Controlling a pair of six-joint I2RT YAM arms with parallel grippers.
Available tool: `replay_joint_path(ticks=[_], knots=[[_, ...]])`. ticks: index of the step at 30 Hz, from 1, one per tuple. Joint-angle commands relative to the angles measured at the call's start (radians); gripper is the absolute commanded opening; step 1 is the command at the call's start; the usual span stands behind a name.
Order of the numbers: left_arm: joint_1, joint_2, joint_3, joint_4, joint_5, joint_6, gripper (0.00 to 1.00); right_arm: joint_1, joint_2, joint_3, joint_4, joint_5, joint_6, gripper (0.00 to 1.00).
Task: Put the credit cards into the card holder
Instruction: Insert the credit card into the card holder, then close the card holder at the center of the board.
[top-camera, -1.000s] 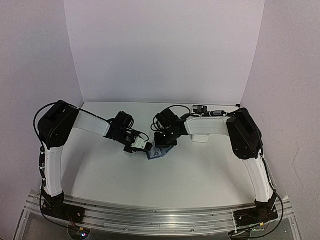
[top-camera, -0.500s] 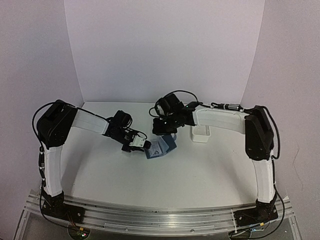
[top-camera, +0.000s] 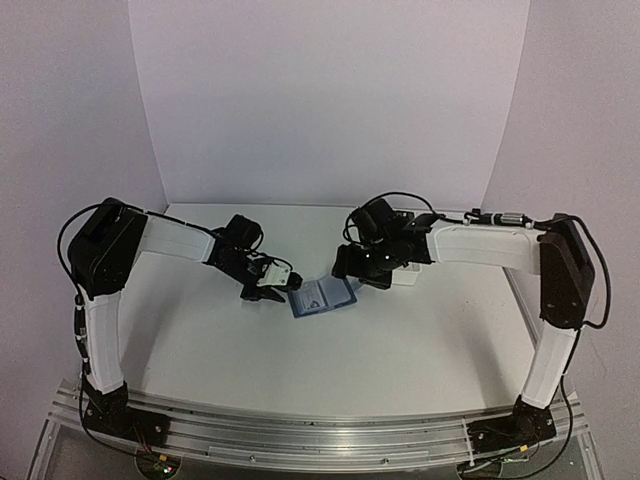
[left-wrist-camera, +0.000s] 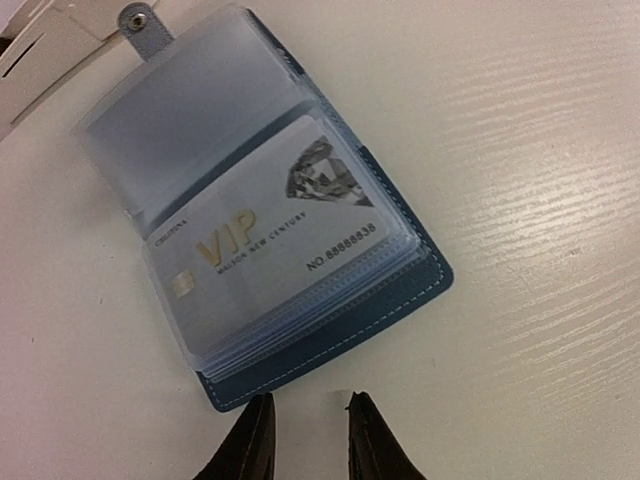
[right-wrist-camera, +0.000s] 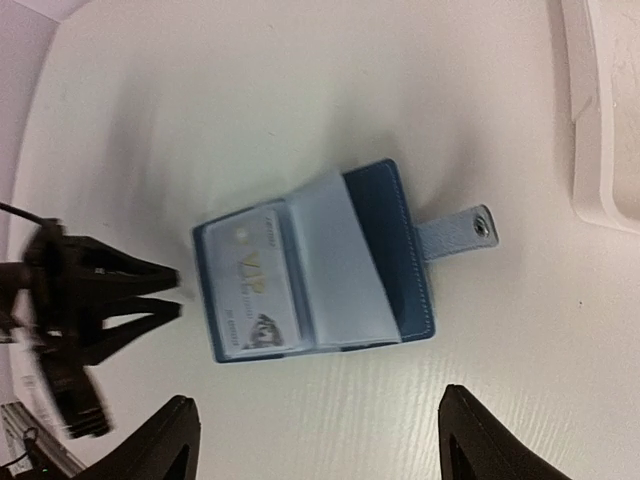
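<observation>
The flat blue card holder (left-wrist-camera: 300, 270) lies open just ahead of my narrow, empty left jaws, below the wide right jaws; it looks light, floppy, slick-sleeved, so I'd pinch its cover edge.

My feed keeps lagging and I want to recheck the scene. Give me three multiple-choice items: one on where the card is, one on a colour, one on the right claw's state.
1. Where is the VIP card?
A) loose beside the holder
B) in a clear sleeve of the open card holder
C) sticking halfway out of it

2. The card holder's cover is:
A) red
B) black
C) blue

3. The right claw is:
A) open and empty
B) shut on the card
C) shut on the holder

Answers:
1 B: the card lies flat under clear plastic inside the opened holder.
2 C: the cover's edge around the sleeves shows blue.
3 A: its fingers stand wide apart above the holder, with nothing between them.
</observation>
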Motion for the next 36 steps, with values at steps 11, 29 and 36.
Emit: replay_joint_path(ticks=[11,29,36], knots=[[-0.003,-0.154,-0.118,0.05,0.038,-0.161,0.42,-0.08,0.196,-0.061,0.21,-0.061,-0.011,0.96],[-0.007,-0.13,-0.069,0.05,0.057,-0.212,0.41,-0.113,0.287,-0.071,0.358,0.069,0.06,0.57],[-0.006,-0.133,-0.069,0.041,0.07,-0.227,0.41,-0.12,0.327,-0.067,0.399,0.031,0.101,0.14]])
